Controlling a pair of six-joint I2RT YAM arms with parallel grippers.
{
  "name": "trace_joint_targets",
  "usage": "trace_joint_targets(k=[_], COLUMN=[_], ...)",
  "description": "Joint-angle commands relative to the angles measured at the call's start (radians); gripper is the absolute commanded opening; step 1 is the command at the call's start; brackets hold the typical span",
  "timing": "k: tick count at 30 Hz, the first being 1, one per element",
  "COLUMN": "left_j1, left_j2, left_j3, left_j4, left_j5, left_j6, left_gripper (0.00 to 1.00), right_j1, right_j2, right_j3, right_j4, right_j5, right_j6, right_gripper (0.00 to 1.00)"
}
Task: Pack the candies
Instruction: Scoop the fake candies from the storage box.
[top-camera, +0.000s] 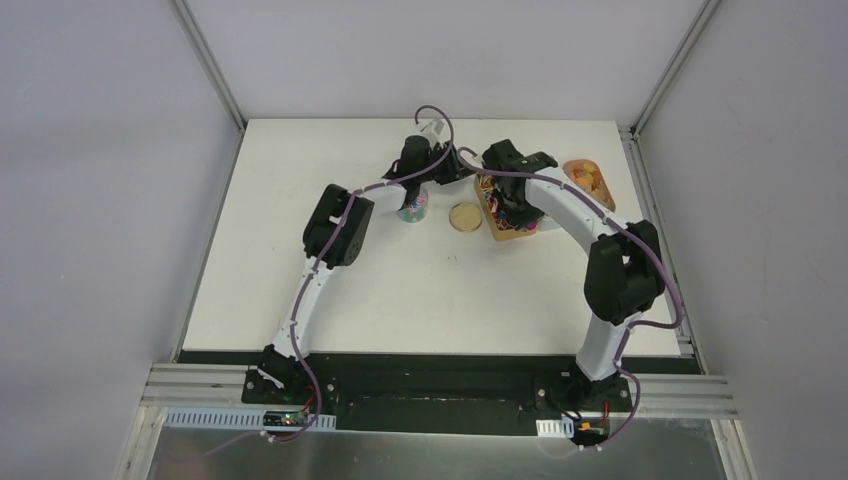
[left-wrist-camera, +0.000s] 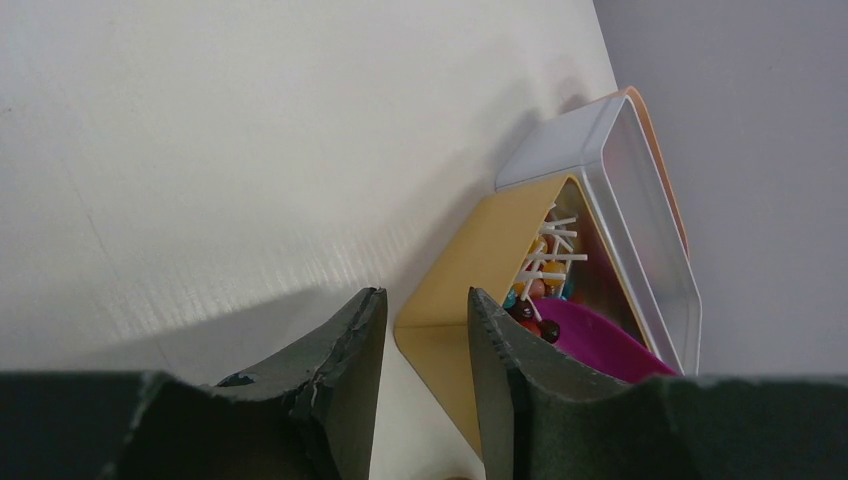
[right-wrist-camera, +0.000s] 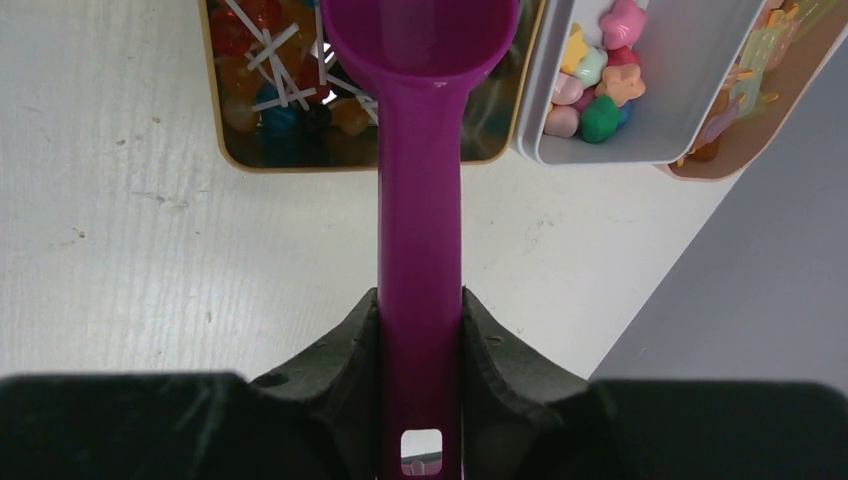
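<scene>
Tan tray: lollipops; white tray: candies; R claw on scoop.

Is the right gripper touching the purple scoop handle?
Touching. The right wrist view shows the right gripper clamped on the purple scoop, both fingers flush against its handle.

Scoop: uniform glossy magenta-purple. Tan-yellow tray holds red, orange and blue sweets crossed by white sticks. Pale grey tray: pastel candies in pink, yellow, green. Third tray orange. Table white, faintly streaked. Left arm: white links, black joints.
</scene>
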Motion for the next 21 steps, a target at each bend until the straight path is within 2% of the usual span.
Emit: trace_joint_targets(k=[1, 21], left_j1=[-0.020, -0.043], left_j2=[0.024, 0.055], left_j3=[0.052, 0.061], left_j4=[0.074, 0.122], left_j5=[0.040, 0.070], left_j6=[-0.010, -0.036], left_gripper=[0.37, 0.37], right_j1=[-0.005, -0.013], right_j2=[0.007, -0.064], right_j3=[-0.047, -0.262], right_j4=[0.111, 0.457], right_j5=[-0.010, -0.015], right_j6=[-0.018, -0.068], right_gripper=[0.00, 0.00])
